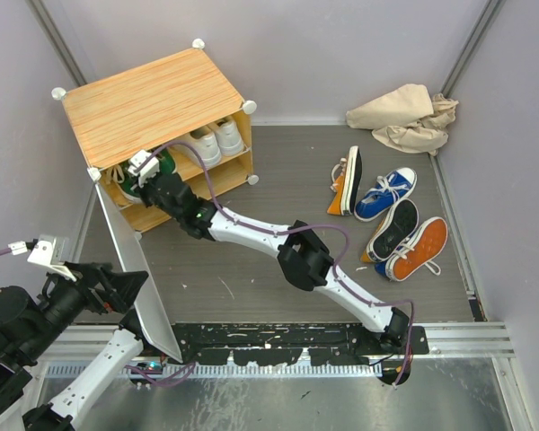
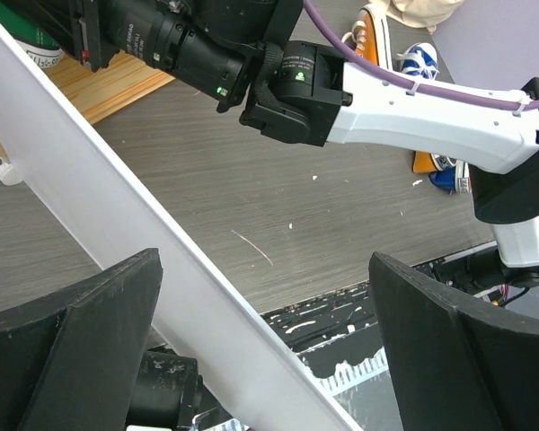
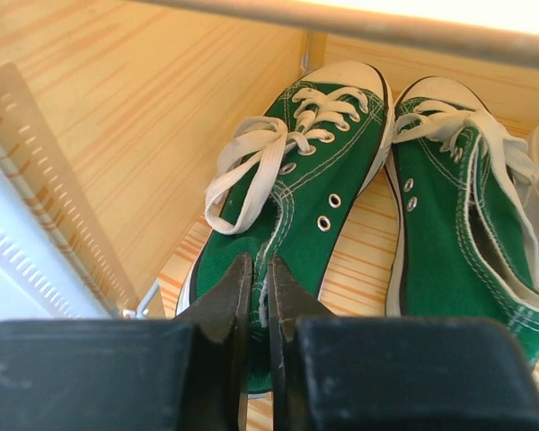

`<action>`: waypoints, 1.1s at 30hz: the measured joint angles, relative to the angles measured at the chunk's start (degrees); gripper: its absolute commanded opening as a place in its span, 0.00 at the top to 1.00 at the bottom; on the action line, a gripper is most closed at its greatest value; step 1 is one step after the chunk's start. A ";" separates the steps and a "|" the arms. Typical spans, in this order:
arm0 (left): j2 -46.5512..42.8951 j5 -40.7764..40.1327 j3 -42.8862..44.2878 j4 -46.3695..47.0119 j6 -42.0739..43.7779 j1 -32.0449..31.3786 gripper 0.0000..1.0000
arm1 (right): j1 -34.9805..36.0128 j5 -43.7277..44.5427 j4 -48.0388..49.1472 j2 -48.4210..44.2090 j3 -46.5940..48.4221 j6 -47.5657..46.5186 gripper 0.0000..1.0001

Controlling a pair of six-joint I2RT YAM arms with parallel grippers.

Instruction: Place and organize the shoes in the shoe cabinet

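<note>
in the shoe cabinet (image 1: pixel 148 103) a green shoe (image 3: pixel 328 193) is gripped by the right pincer (image 3: pixel 259 269); the left pincer (image 2: pixel 265 269) is opened wide around its door (image 2: pixel 117 220).

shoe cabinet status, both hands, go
Right hand shut on heel of green canvas sneaker, inside wood-topped shoe cabinet. Left hand open astride pale cabinet door. Orange and blue sneakers out on floor.

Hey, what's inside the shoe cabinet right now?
On the cabinet shelf, green sneakers and white sneakers sit side by side. The cabinet's top and the right arm hide the back and part of the lower compartment.
</note>
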 measured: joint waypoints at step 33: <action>1.99 0.74 -0.13 3.34 -1.51 0.00 0.01 | -2.16 6.69 12.39 -41.11 -54.18 2.45 0.00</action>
